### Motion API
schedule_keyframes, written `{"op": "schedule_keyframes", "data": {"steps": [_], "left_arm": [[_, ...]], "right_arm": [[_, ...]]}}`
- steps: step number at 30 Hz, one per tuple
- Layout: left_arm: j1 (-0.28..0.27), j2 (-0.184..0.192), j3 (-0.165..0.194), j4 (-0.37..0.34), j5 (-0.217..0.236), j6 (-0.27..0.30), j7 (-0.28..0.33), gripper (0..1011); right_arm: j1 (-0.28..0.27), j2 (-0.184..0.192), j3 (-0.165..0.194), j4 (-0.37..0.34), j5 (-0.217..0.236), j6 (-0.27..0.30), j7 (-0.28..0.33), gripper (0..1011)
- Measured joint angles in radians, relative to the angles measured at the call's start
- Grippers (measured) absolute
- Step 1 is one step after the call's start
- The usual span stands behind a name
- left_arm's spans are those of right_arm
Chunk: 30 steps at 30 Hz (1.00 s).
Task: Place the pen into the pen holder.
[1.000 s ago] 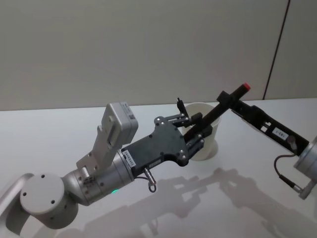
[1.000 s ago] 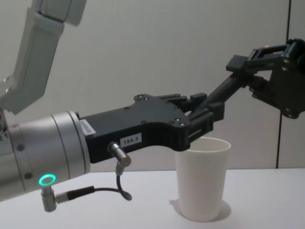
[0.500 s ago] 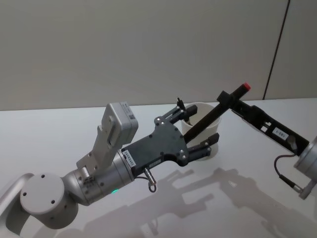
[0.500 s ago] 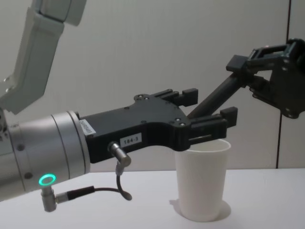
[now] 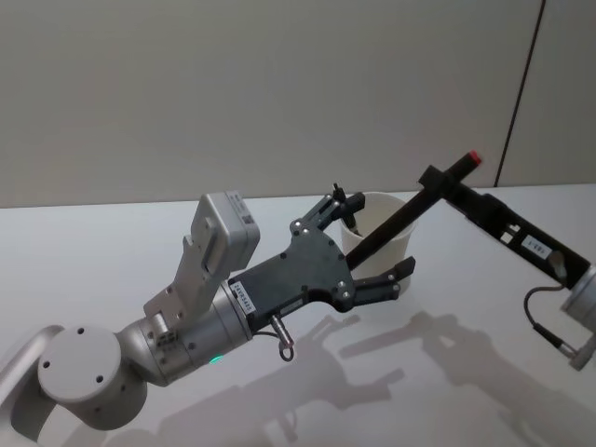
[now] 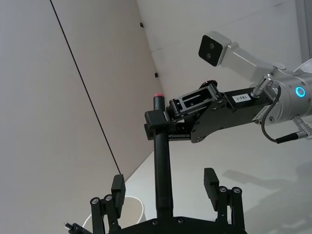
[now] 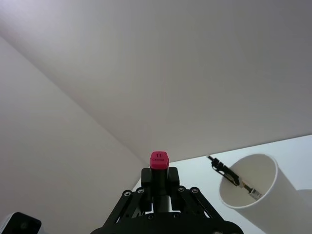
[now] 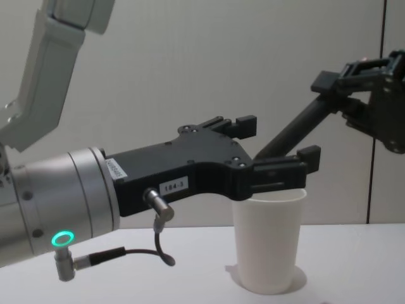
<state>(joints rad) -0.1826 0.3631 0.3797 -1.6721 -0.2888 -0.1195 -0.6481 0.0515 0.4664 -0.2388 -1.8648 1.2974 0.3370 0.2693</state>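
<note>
Above the pen holder's (image 8: 269, 237) rim, the left claw (image 8: 278, 145) is spread wide, clear of the pen (image 5: 396, 222). From the right, the right claw (image 5: 445, 186) clamps the pen's red-capped end, its lower tip between the left claw's open fingers, outside the cup on the white surface (image 5: 112, 251).

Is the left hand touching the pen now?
Apart. In the left wrist view, the left hand is open, with gaps between its fingers and the pen.

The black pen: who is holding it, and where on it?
The right gripper grips the pen near its red-capped top end. The left gripper is open around it, over the cup.
</note>
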Motion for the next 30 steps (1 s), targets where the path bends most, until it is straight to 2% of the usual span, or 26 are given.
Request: {"op": "schedule_keyframes", "data": {"steps": [11, 19, 24, 25, 30], "left_arm": [[0.0, 0.0, 0.0, 0.0, 0.0, 0.0, 0.0, 1001], [0.0, 0.0, 0.0, 0.0, 0.0, 0.0, 0.0, 1001], [0.0, 0.0, 0.0, 0.0, 0.0, 0.0, 0.0, 1001], [0.0, 0.0, 0.0, 0.0, 0.0, 0.0, 0.0, 1001], [0.0, 0.0, 0.0, 0.0, 0.0, 0.0, 0.0, 1001]], "right_arm": [[-0.004, 0.032, 0.016, 0.0, -0.043, -0.069, -0.02, 190], [0.004, 0.052, 0.027, 0.013, -0.113, -0.137, -0.015, 189], [0.016, 0.057, 0.028, 0.024, -0.162, -0.177, 0.006, 189], [0.024, 0.057, 0.028, 0.031, -0.184, -0.194, 0.02, 190], [0.043, 0.056, 0.028, 0.045, -0.22, -0.221, 0.044, 190]]}}
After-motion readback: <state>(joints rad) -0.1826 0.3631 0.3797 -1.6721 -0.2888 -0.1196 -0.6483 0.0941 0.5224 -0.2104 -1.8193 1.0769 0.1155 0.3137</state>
